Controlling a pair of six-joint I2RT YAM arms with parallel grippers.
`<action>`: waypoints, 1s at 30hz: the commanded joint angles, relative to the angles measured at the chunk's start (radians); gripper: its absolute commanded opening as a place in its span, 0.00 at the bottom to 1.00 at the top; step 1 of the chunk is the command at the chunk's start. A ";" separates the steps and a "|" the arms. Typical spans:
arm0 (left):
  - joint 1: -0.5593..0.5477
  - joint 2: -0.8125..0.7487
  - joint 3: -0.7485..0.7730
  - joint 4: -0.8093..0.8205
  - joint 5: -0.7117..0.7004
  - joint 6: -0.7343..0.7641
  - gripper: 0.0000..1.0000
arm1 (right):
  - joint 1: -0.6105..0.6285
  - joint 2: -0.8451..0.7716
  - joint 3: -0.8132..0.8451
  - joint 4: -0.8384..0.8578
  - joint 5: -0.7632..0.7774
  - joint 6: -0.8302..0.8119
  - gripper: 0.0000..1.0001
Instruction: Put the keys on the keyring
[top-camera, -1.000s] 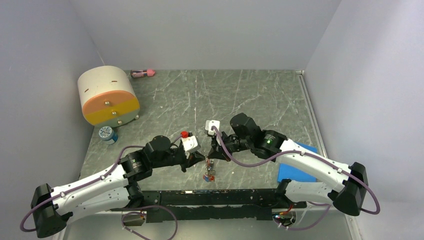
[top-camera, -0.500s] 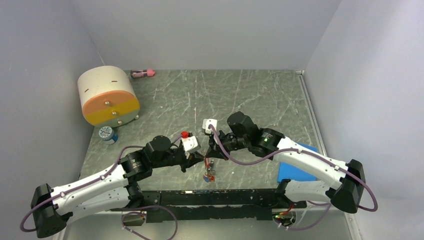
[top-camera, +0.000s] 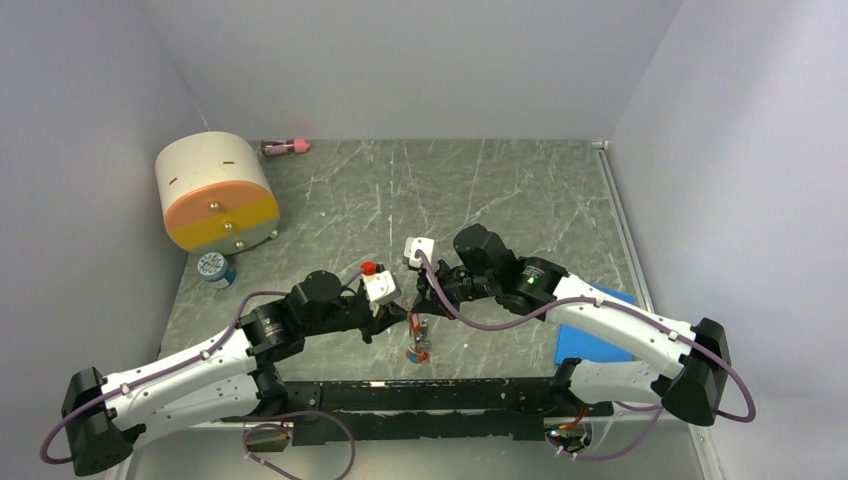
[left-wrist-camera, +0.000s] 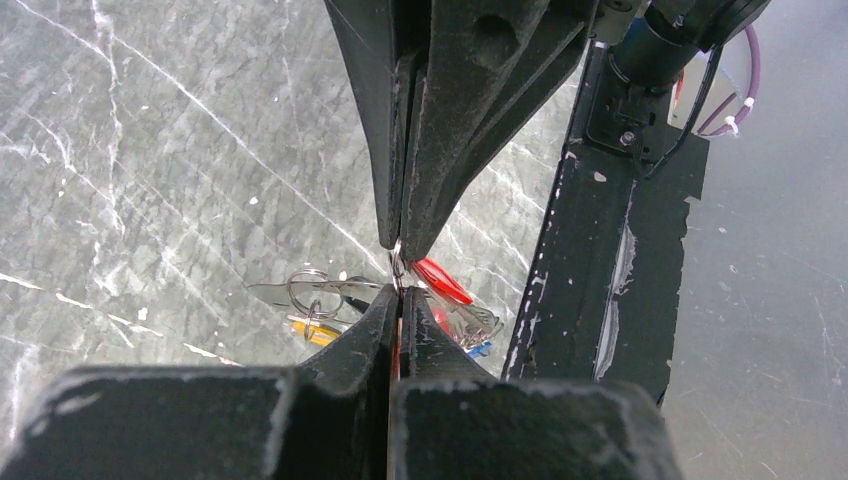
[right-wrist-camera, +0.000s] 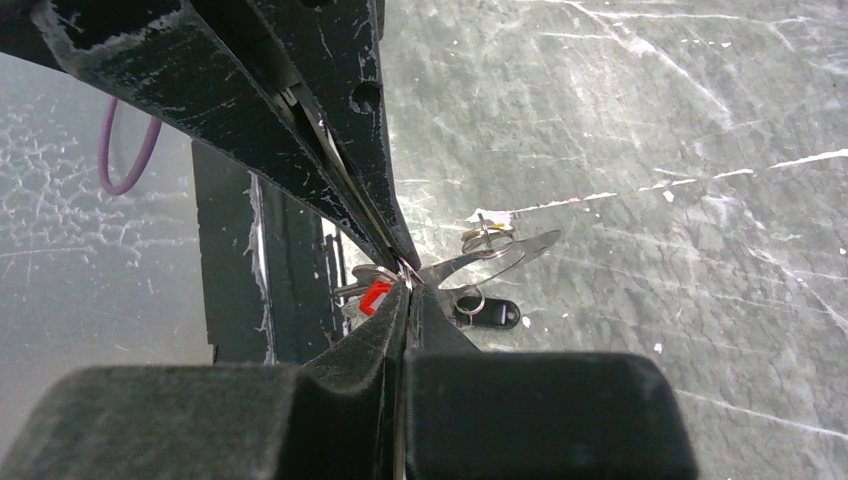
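My left gripper (top-camera: 400, 320) and right gripper (top-camera: 418, 308) meet tip to tip above the table's near middle. Both are shut on the keyring's thin wire ring (left-wrist-camera: 397, 263), which is pinched between the two pairs of fingertips. In the left wrist view my own gripper (left-wrist-camera: 397, 292) comes from below. The bunch hangs under the ring (top-camera: 417, 347): a red-headed key (left-wrist-camera: 441, 281), the flat silver plate (left-wrist-camera: 285, 292) with small rings, and a brass-yellow piece (left-wrist-camera: 308, 330). The right wrist view shows my gripper (right-wrist-camera: 405, 287), a red head (right-wrist-camera: 376, 297), the plate (right-wrist-camera: 495, 257) and a black fob (right-wrist-camera: 487, 313).
A cream-and-orange drum (top-camera: 215, 190) stands at the back left, with a small blue-white jar (top-camera: 215, 269) in front of it. A pink item (top-camera: 286, 147) lies at the back wall. A blue pad (top-camera: 592, 338) lies under the right arm. A black rail (top-camera: 430, 395) runs along the near edge.
The right gripper has shifted slightly left towards the left gripper. The hanging bunch has moved a little with it. The left arm has stayed still.
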 joint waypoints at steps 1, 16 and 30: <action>-0.009 -0.018 0.021 0.038 0.045 -0.016 0.03 | -0.003 -0.017 0.000 0.015 0.088 -0.006 0.00; -0.008 -0.031 0.015 0.045 0.045 -0.017 0.03 | -0.007 -0.022 -0.035 0.023 0.086 0.014 0.00; -0.008 -0.059 -0.001 0.055 0.049 -0.018 0.02 | -0.011 -0.120 -0.079 0.076 0.198 0.035 0.40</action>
